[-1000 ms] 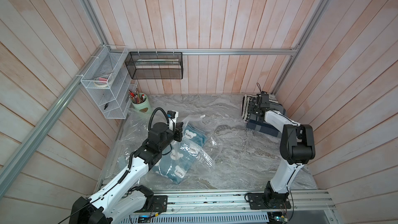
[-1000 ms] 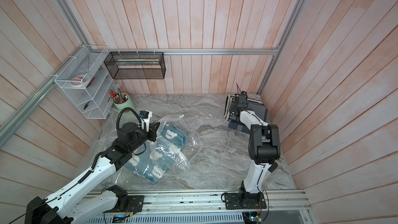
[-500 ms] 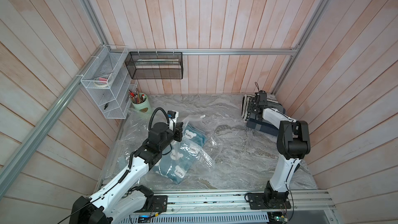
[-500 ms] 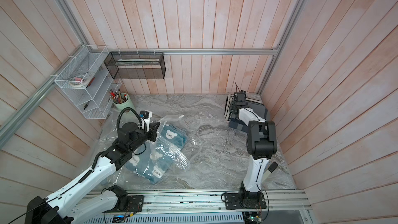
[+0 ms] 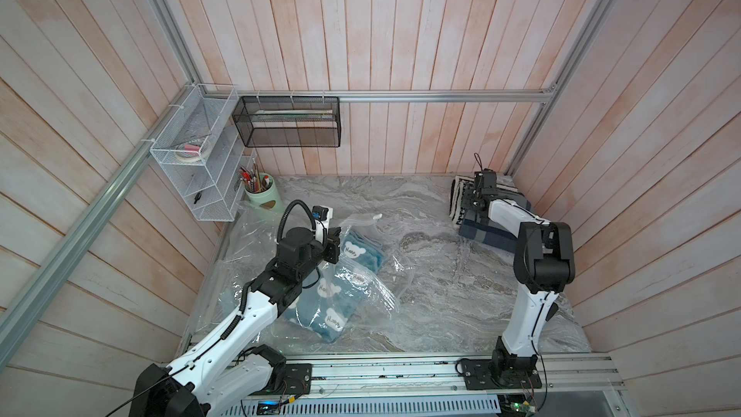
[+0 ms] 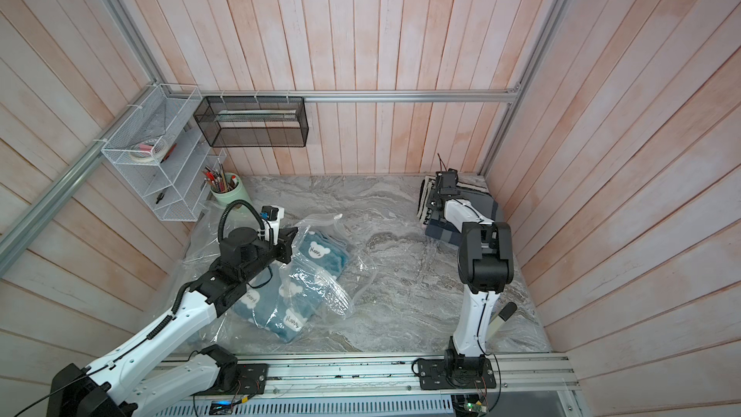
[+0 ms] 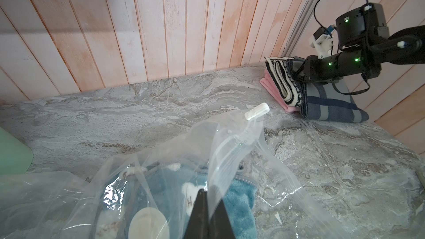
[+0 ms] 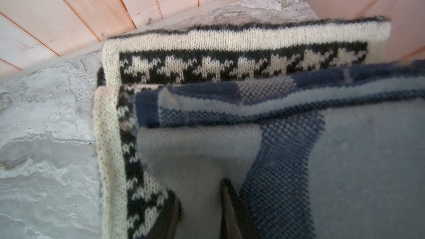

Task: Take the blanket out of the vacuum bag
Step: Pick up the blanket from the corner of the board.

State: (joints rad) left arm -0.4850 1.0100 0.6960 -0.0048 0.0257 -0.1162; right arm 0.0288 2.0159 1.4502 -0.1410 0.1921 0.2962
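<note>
Risk: left gripper (image 7: 204,194) clamped on bag (image 7: 230,148) film, lifting could drag blanket (image 7: 239,194) along; right gripper (image 8: 202,194) nipping plaid throw (image 5: 487,234), frame right.

Grey marbled bench (image 5: 421,210). Lower left: crumpled clear vacuum bag (image 5: 373,286), teal blanket (image 5: 363,252) partly inside. Upper left: green pen cup (image 5: 260,198). Upper right: folded blue plaid cloth (image 5: 487,234), houndstooth knit (image 5: 457,198), pink cloth (image 7: 273,86) underneath. Possibly loose clear film (image 5: 561,326) lower right.
</note>
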